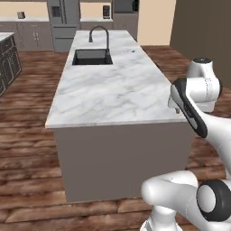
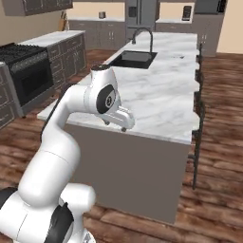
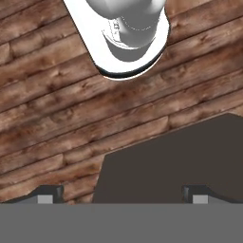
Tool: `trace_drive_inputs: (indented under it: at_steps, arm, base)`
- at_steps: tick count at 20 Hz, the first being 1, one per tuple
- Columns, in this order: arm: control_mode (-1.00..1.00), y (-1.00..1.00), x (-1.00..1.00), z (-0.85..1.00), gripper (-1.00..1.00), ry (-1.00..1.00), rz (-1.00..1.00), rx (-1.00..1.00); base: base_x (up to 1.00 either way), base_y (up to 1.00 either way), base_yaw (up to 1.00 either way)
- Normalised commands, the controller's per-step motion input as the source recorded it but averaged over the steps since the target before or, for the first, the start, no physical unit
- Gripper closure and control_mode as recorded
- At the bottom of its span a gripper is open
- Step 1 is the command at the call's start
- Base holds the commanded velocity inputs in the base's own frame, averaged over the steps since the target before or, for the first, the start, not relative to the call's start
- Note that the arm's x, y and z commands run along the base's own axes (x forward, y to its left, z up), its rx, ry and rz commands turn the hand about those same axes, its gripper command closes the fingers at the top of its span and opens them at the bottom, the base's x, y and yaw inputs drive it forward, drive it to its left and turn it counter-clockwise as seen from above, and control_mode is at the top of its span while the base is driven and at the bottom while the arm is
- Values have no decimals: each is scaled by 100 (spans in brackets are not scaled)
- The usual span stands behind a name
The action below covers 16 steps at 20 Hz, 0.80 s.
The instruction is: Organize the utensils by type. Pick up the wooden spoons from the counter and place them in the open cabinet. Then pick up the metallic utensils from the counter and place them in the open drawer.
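1. Gripper (image 3: 122,194) hangs in front of the kitchen island with its fingers spread about as wide as they go. In the hand view the two dark fingertips (image 3: 47,193) stand far apart at the bottom edge. Nothing sits between them and they touch nothing.

2. Pointing downward, the hand looks along its fingers at the plank floor (image 3: 57,118) and at a dark patch (image 3: 175,161) that seems to be the island's base panel, so the wide jaws read as readiness rather than a grasp.

3. Both base views show the arm folded close to the near end of the counter (image 1: 113,90), a white marble slab with grey veins on a grey-brown base. The hand is held just off the slab's near edge, not over it.

4. Far down the slab lie a black sink (image 1: 92,57) and a curved faucet (image 1: 99,34). Just beside the sink are small grey marks (image 1: 132,51), possibly the metallic utensils, though they are too small to tell.

5. A black stove (image 2: 23,66) stands off to the left in the right base view, well apart from the island.

6. Judged from this pose, no pick is under way. The arm looks tucked for travel or a first approach, and the sorting appears not yet begun.
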Motion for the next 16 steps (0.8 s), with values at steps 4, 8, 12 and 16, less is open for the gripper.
trace_drive_inputs:
  at_steps: [4, 8, 12, 16]
  arm:
    - [100, 0, 0, 0, -100, 0, 0, 0]
    - [100, 0, 0, 0, -100, 0, 0, 0]
    - [100, 0, 0, 0, -100, 0, 0, 0]
    - [100, 0, 0, 0, -100, 0, 0, 0]
  base:
    - [33, -98, 0]
    - [36, -97, 0]
    - [43, -94, 0]
    - [49, -91, 0]
